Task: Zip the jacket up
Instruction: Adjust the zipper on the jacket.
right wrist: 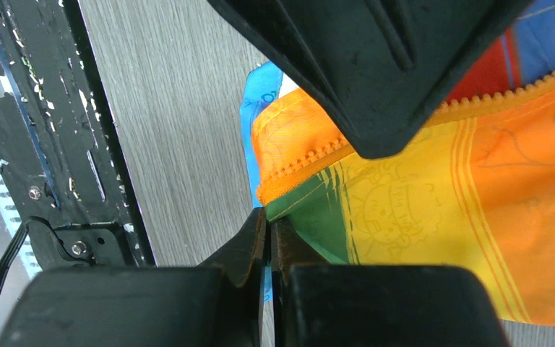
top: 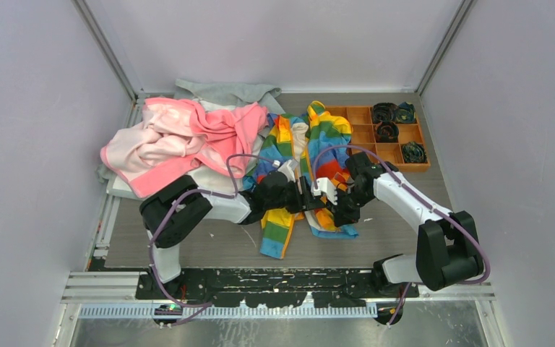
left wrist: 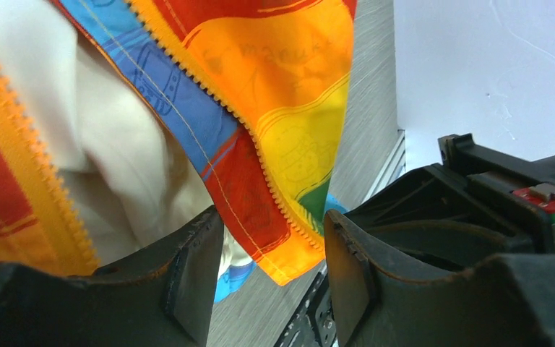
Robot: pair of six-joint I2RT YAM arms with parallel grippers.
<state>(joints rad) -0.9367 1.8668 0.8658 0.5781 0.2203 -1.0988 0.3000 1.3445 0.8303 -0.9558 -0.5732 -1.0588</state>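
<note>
The rainbow-striped jacket [top: 319, 136] lies open at the table's middle, with its cream lining showing. My right gripper [top: 332, 196] is shut on the jacket's bottom corner [right wrist: 311, 217], pinching green fabric just below the orange zipper teeth [right wrist: 311, 155]. My left gripper [top: 302, 196] is open. Its fingers [left wrist: 188, 282] stand on either side of the lifted front edge [left wrist: 289, 246], where the orange zipper [left wrist: 274, 188] runs, without clamping it. The second row of zipper teeth [left wrist: 36, 166] is at the left. No zipper slider shows.
A pink garment [top: 181, 137] and a grey garment [top: 224, 92] are piled at the back left, touching the jacket. An orange compartment tray [top: 367, 134] with dark rolled items stands at the back right. The black base rail [right wrist: 79, 144] runs along the near table edge.
</note>
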